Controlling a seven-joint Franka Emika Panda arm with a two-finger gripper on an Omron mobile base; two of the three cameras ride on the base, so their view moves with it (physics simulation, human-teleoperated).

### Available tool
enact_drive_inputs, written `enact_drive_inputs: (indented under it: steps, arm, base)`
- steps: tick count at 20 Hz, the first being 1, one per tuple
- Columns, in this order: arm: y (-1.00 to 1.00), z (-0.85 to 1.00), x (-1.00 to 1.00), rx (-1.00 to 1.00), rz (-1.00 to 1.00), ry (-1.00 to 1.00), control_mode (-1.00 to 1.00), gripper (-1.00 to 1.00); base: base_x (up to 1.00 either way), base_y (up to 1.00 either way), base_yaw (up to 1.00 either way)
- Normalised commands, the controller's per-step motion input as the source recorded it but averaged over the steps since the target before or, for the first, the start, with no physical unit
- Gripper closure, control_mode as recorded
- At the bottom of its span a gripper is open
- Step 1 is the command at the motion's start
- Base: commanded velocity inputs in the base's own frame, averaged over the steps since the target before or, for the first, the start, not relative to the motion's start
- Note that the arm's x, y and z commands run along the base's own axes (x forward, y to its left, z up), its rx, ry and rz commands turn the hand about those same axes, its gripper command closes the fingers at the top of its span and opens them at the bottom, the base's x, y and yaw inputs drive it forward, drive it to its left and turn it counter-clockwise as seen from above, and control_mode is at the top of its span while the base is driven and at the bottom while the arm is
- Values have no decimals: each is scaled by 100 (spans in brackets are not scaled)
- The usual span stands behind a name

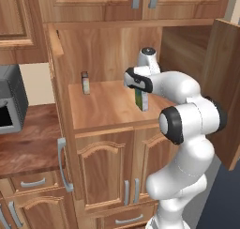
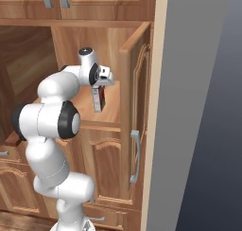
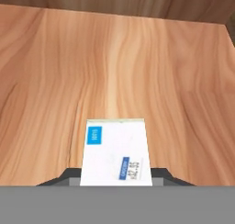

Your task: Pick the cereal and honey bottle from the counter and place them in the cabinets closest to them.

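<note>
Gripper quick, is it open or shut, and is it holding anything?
Gripper: shut on the slim rectangular cereal box with a green face, held upright over the plain wooden cabinet shelf.

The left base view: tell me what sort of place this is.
Most likely a kitchen: wood-grain cabinets with grey bar handles, an open shelf where the gripper holds a cereal box, and a grey microwave-like appliance on the counter.
</note>
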Motion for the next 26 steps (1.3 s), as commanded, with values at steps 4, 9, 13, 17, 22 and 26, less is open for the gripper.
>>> enact_drive_inputs:
  steps: [4, 9, 13, 17, 22, 26]
  arm:
    - [0, -2, 0, 0, 0, 0, -100, 100]
    - [0, -17, 0, 0, 0, -3, -100, 100]
    - [-4, -11, 0, 0, 0, -5, -100, 100]
    - [-12, -12, -4, 2, 0, -7, -100, 100]
    - [-6, -6, -3, 3, 0, -4, -100, 100]
    - [0, 0, 0, 0, 0, 0, -100, 100]
  base:
    - [0, 0, 0]
    - [0, 0, 0]
    - [0, 0, 0]
    - [0, 0, 0]
    - [0, 0, 0]
    - [0, 0, 0]
